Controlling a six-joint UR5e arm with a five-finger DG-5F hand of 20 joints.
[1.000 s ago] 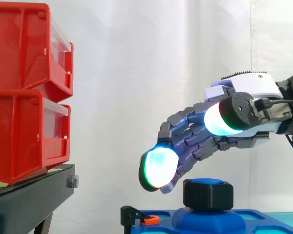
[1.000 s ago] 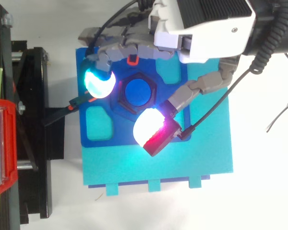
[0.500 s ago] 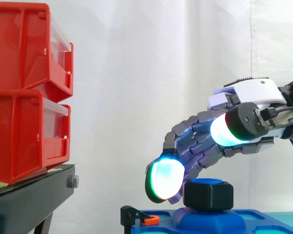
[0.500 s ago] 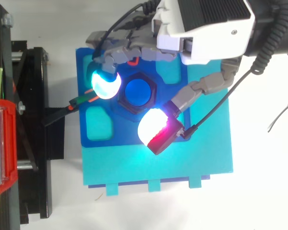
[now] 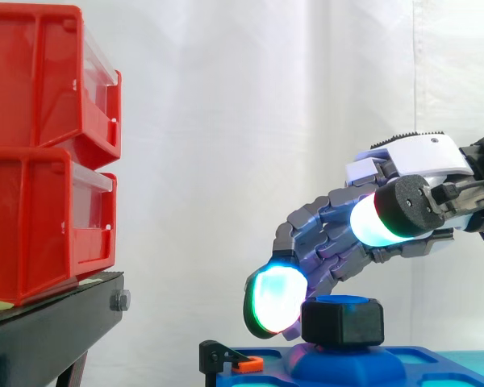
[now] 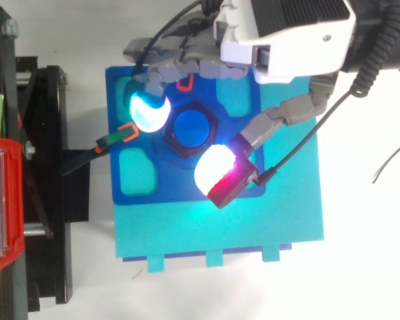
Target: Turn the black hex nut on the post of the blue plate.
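Dropped lower toward the black nut on the blue plate, with hand spread, curved fingertip just beside the nut, pinching nothing.

Side view: blue plate cut at btm edge, red bins at left.

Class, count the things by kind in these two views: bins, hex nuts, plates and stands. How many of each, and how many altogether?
Red bins: 2
Black hex nut: 1
Blue plate: 1
Black stand: 1
Total: 5
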